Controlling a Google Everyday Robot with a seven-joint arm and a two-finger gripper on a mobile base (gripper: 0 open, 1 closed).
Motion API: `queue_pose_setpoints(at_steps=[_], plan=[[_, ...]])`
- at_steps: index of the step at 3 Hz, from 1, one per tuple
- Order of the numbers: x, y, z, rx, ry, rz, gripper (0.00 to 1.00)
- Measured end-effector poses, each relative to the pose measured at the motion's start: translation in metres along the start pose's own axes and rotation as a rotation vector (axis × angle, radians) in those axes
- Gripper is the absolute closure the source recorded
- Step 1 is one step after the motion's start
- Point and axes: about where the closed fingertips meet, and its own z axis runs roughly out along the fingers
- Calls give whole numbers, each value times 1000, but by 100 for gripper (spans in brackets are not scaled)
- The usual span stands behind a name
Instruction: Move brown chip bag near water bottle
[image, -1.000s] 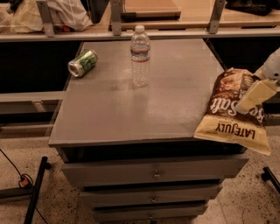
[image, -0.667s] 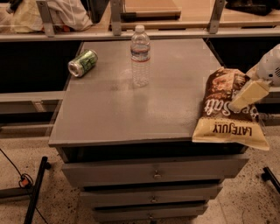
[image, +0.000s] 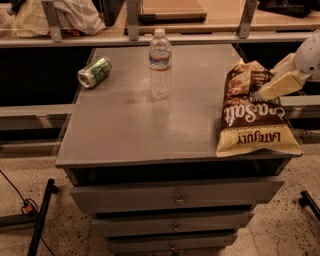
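The brown chip bag (image: 250, 120) hangs from my gripper over the right edge of the grey cabinet top (image: 135, 130), its cream band with upside-down "LATE JULY" lettering hanging over the front right corner. My gripper (image: 270, 89) reaches in from the right, its cream fingers shut on the bag's upper right part. The water bottle (image: 160, 65), clear with a white cap, stands upright near the back middle of the top, well to the left of the bag.
A green drink can (image: 94, 72) lies on its side at the back left of the top. A railed shelf (image: 150, 39) runs behind the cabinet. Drawers (image: 175, 197) face front. A black stand leg (image: 42, 215) is on the floor at left.
The gripper has moved left and slightly up with the bag in it. The bag has been carried a little left and up. Bottle and can have not moved.
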Motion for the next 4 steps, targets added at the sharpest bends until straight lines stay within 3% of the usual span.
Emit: queue_pose_setpoints(at_steps=[1,2,4], plan=[[-22,-22,-9,27,-37,0,100],[-44,-38,-6,-20,-61,27,100],[-79,-37,25,-196,-129,60,100]])
